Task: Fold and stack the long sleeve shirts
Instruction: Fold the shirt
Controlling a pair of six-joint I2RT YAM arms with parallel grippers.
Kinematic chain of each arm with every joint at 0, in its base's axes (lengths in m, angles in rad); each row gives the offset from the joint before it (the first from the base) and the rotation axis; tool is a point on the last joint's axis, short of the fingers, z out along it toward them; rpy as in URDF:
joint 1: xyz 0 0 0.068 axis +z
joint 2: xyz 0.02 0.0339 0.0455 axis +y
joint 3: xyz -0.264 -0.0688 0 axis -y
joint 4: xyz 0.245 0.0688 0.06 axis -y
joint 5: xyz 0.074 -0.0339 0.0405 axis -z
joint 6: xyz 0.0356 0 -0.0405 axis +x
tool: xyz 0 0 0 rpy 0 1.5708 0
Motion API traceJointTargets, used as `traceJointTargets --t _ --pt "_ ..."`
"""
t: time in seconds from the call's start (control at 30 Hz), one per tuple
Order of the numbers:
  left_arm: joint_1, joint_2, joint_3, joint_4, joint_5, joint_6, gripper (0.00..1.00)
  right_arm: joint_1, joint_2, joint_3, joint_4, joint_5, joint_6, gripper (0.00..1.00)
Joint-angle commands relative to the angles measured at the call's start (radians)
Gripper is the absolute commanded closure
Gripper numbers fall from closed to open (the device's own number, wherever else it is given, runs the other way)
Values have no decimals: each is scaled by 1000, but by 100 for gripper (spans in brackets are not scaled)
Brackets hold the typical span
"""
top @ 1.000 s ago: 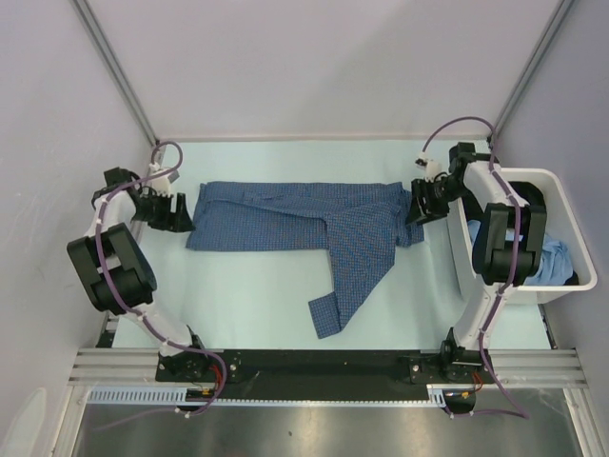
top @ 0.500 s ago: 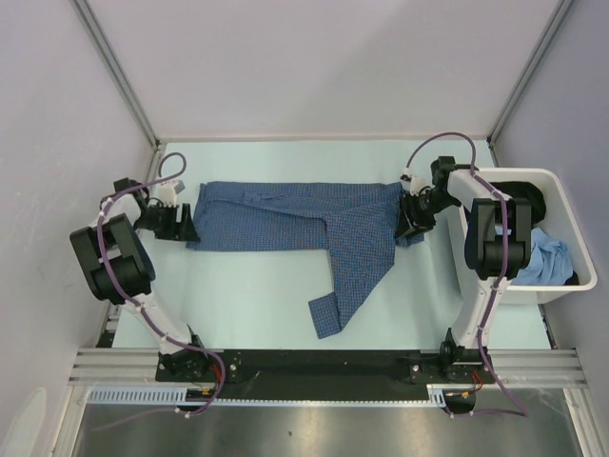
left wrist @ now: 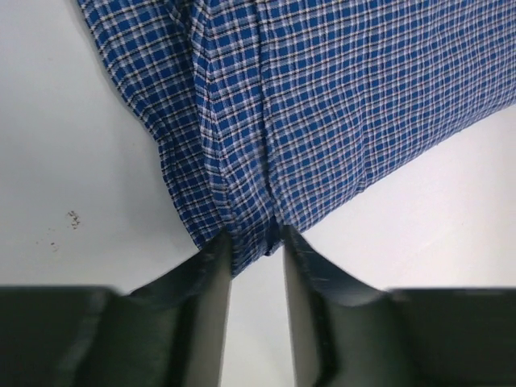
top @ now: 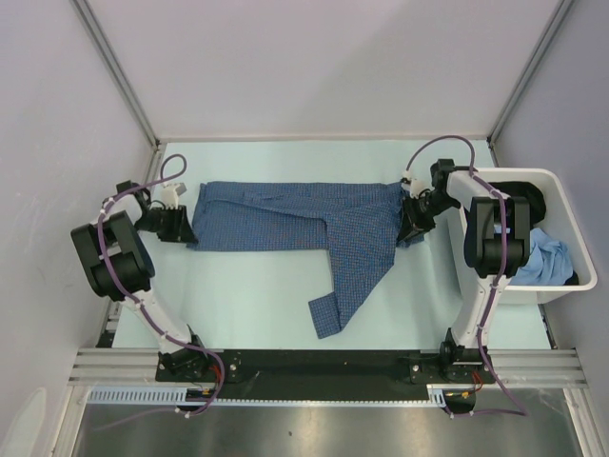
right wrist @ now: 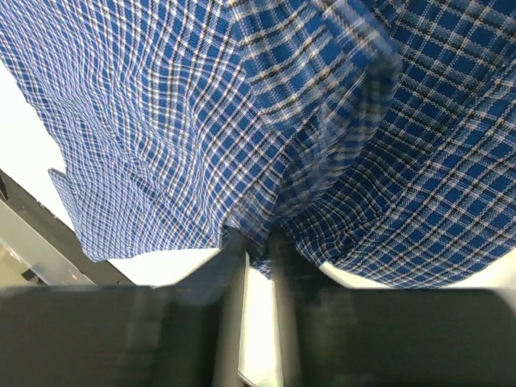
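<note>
One checked shirt [top: 276, 214] part-folded on the tabletop [top: 238, 286], sleeve [top: 344, 276] trailing. Left end effector [left wrist: 256, 242] and right end effector [right wrist: 256, 242] each pinch its ends. Bin [top: 533, 172] holds more cloth [top: 552, 262]; nothing stacked.

a pale mint table [top: 257, 290] fills the enclosure, closed in by plain lavender-grey walls [top: 314, 67] and slanting metal posts [top: 114, 71]. a white plastic bin [top: 547, 291] sits at the table's right edge. an aluminium rail [top: 114, 365] lines the near edge. dark specks [left wrist: 72, 218] dot the tabletop.
</note>
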Motion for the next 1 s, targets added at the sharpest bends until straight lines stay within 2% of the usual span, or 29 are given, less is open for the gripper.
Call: traceJointTargets --t 0.0,0.03,0.07,0.1,0.33,0.63,0.73,0.77,0.8,0.87,0.9,0.97 --pt "6 6 18 -24 61 -3 72 -4 17 1 -24 -12 -12 89" --pt "6 6 19 -28 63 -3 82 -5 16 4 -30 -5 -17 94" --pt "6 6 29 -36 63 6 88 -7 15 10 -38 20 -21 100" --pt "6 5 33 -57 60 15 100 -11 14 16 -61 32 -30 100" --pt "6 -12 53 -102 -86 95 100 -25 22 32 -142 153 -124 100" --pt "6 6 53 -68 -75 49 100 44 54 35 -130 178 -97 98" --pt "6 -30 39 -70 -83 73 93 35 20 10 -150 221 -124 94" --pt "4 -35 39 -70 -85 84 89 32 3 9 -163 227 -129 85" --pt "6 -40 41 -76 -85 86 79 29 -4 10 -173 229 -139 79" --pt "7 -57 42 -79 -80 96 69 25 -20 31 -197 235 -143 68" --pt "10 -70 42 -79 -66 99 60 24 -36 44 -203 235 -143 64" --pt "13 -136 41 -108 34 153 51 24 -56 88 -232 224 -144 58"
